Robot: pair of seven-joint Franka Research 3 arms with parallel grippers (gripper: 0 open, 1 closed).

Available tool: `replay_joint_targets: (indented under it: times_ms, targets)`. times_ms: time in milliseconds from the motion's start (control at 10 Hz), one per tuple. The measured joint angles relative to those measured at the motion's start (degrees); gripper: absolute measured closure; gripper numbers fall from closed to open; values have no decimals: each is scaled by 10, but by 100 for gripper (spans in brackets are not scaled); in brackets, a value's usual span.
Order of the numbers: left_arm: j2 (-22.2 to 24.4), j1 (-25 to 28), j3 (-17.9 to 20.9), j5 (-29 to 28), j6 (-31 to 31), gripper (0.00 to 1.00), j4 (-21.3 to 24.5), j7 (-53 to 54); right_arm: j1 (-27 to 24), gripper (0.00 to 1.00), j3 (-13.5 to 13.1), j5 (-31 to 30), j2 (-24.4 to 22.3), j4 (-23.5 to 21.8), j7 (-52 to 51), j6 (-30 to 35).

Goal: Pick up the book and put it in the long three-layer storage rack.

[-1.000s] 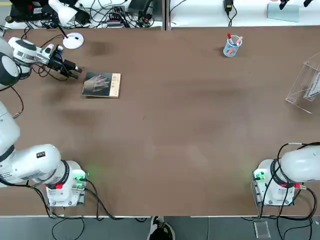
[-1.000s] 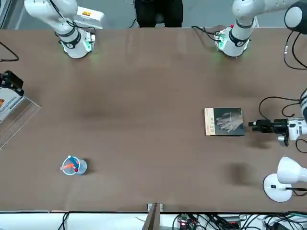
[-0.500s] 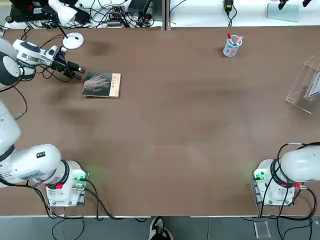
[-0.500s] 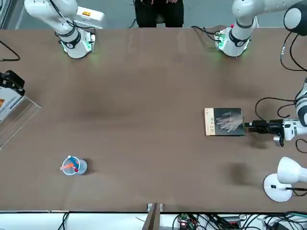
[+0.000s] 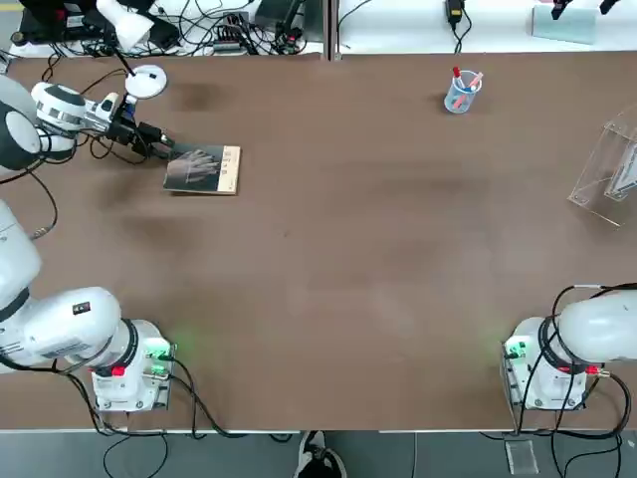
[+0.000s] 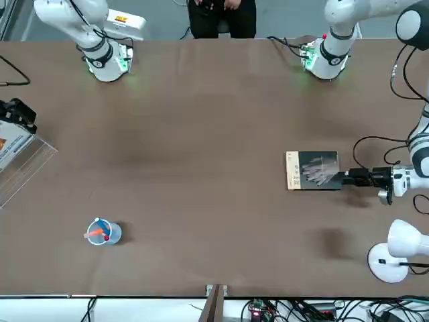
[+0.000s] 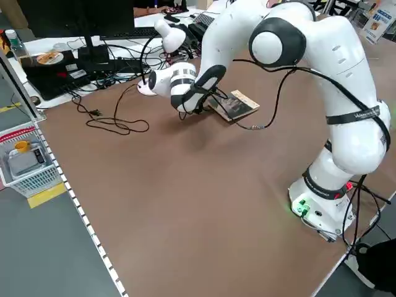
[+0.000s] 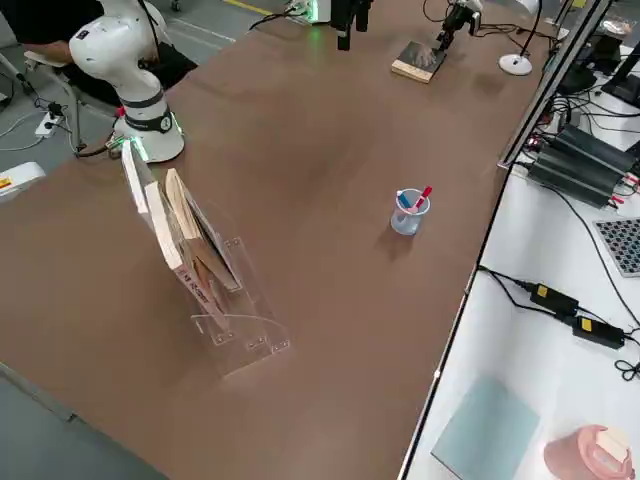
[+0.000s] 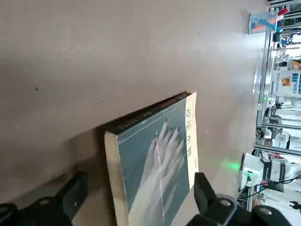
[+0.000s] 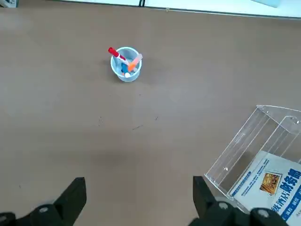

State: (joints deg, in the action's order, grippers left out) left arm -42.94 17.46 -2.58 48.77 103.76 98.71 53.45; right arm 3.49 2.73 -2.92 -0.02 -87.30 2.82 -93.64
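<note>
the brown table [image 5: 328, 269] fills the top view, with the book [image 5: 203, 169] lying flat at upper left and the left tool [image 5: 164, 147] spread wide at its edge. the right tool [image 10: 136, 197] is spread over bare table near the pen cup [image 5: 462, 92]. past the far edge run cables and a white lamp [image 5: 129, 30], and the long three-layer storage rack [image 5: 609, 169] is cut off at the right border.
</note>
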Motion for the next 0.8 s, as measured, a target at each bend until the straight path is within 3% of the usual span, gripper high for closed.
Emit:
replay_joint_targets:
  times_ms: [800]
  targets:
    - [-1, -8, -2, 15, 1, 0, 5, 0, 8, 0, 0, 0, 0, -2, 3, 2]
